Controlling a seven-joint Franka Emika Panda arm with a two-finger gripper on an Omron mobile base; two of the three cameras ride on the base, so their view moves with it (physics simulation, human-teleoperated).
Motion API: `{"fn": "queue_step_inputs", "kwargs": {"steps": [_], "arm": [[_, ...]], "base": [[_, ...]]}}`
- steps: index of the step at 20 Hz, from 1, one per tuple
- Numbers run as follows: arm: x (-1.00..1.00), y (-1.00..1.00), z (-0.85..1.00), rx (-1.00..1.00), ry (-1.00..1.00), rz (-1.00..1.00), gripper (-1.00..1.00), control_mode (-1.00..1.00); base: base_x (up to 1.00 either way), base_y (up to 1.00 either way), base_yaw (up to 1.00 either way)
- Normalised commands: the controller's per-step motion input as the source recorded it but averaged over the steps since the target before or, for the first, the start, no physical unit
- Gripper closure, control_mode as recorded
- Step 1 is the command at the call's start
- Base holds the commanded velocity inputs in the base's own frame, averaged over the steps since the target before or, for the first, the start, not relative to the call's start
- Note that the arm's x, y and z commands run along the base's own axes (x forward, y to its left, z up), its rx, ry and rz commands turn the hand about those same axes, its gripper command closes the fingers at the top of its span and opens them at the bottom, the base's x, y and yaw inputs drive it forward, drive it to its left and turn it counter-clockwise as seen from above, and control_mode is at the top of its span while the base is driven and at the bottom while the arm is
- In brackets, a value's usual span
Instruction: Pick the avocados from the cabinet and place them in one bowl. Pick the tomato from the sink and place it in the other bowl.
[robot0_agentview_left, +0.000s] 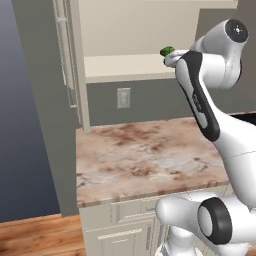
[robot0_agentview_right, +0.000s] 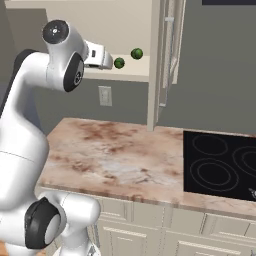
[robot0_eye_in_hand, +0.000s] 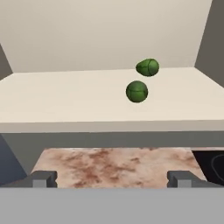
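Avocados sit on the cabinet shelf toward its right side, near one closer to the front edge. Gripper is wide open w/ nothing held, short of the shelf. Imo I could nudge the round fruit and roll it off.

A rendered home kitchen: a marbled brown countertop over cream drawers, a black cooktop at its right edge, an open wall cabinet, a wall outlet, wooden floor.
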Motion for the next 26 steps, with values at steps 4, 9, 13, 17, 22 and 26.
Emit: {"fn": "queue_step_inputs", "kwargs": {"steps": [4, 9, 13, 17, 22, 26], "arm": [[0.01, 0.0, -0.05, -0.05, 0.0, 0.0, -1.0, -1.0], [0.22, 0.0, -0.13, -0.07, 0.0, 0.0, -1.0, -1.0], [0.4, 0.0, -0.16, -0.06, -0.04, 0.0, -1.0, -1.0], [0.51, 0.0, -0.02, -0.05, -0.04, 0.0, -1.0, -1.0], [0.63, 0.0, 0.0, -0.04, -0.02, 0.0, -1.0, -1.0], [0.48, 0.0, 0.0, -0.02, 0.0, -0.02, -1.0, -1.0]], "base": [[0.0, 0.0, 0.0], [0.0, 0.0, 0.0], [0.0, 0.0, 0.0], [0.0, 0.0, 0.0], [0.0, 0.0, 0.0], [0.0, 0.0, 0.0]]}}
